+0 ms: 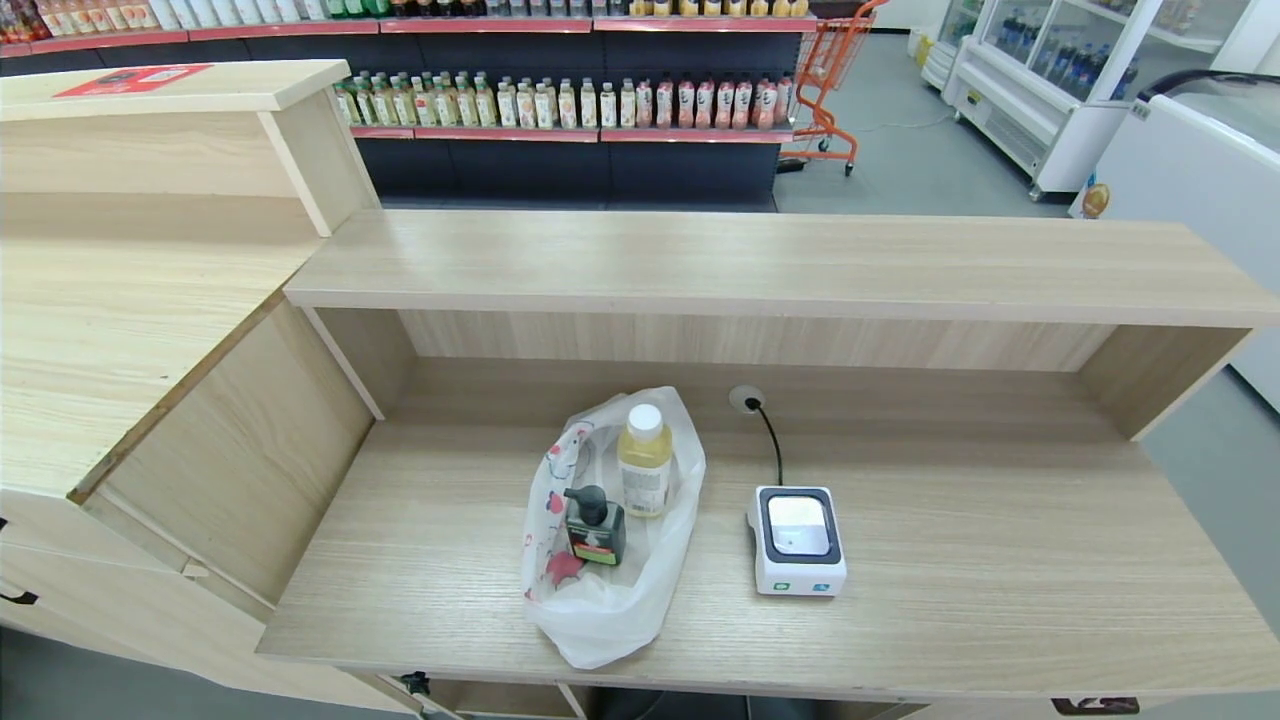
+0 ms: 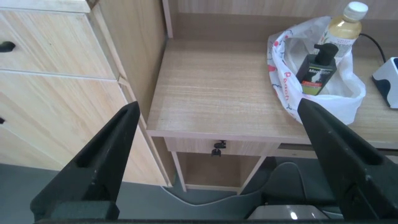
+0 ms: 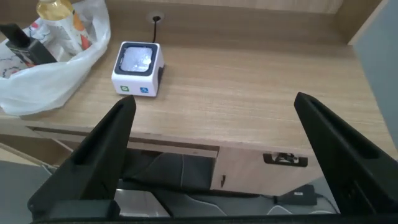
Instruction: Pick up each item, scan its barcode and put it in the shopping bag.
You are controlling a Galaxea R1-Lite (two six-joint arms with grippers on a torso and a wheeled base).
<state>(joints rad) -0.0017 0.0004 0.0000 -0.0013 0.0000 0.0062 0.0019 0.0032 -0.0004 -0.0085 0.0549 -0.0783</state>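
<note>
Both juice bottle and pump bottle in shopping bag; scanner beside.

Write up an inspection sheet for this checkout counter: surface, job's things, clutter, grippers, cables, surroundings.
Surface: wooden counter under a raised ledge.
Job's things: bag open, holding a juice bottle and a pump bottle, both upright; scanner to the bag's right, apart from it.
Clutter: nothing seen.
Grippers: left gripper and right gripper off the counter's front edge, jaws open, empty.
Cables: black cable from the scanner to a hole at the back.
Surroundings: drink shelves, orange trolley, fridges.
</note>
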